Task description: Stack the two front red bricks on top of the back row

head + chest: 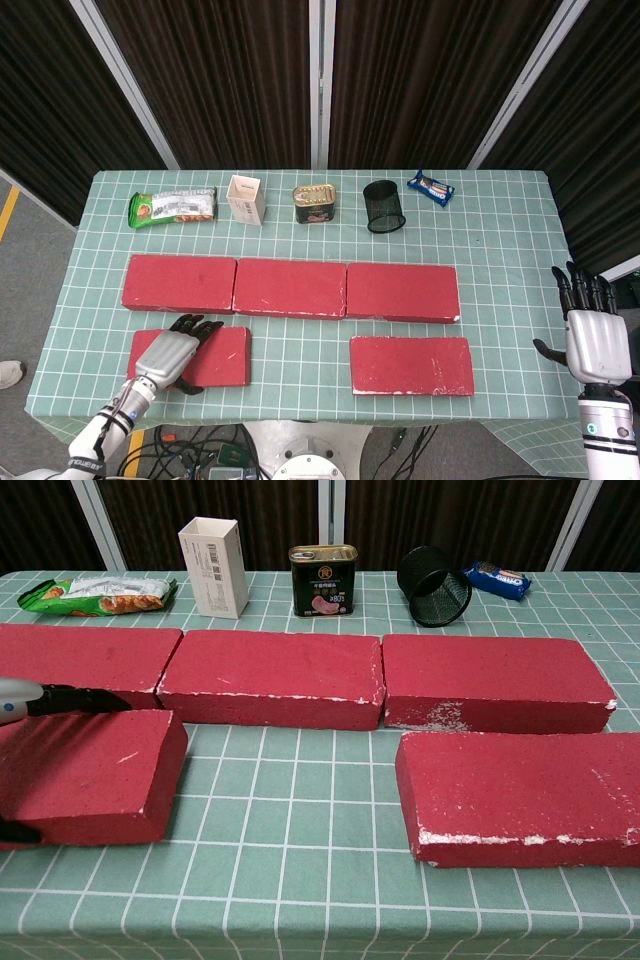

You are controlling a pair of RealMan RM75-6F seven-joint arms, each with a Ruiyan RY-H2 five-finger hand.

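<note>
Three red bricks form the back row: left [180, 283], middle [290, 287] and right [402, 291]. The front right brick [412, 365] lies flat on the table. My left hand [170, 352] grips the front left brick [222, 357], fingers over its far edge and thumb at its near edge. In the chest view this brick [95, 775] is raised a little off the cloth, with the left hand's fingers [75, 700] on top of it. My right hand [597, 340] hangs past the table's right edge, fingers spread, holding nothing.
Along the back stand a green snack bag [172, 207], a white box [246, 199], a tin can [314, 202], a black mesh cup [384, 206] and a blue packet [430, 187]. The table [300, 340] has a green grid cloth.
</note>
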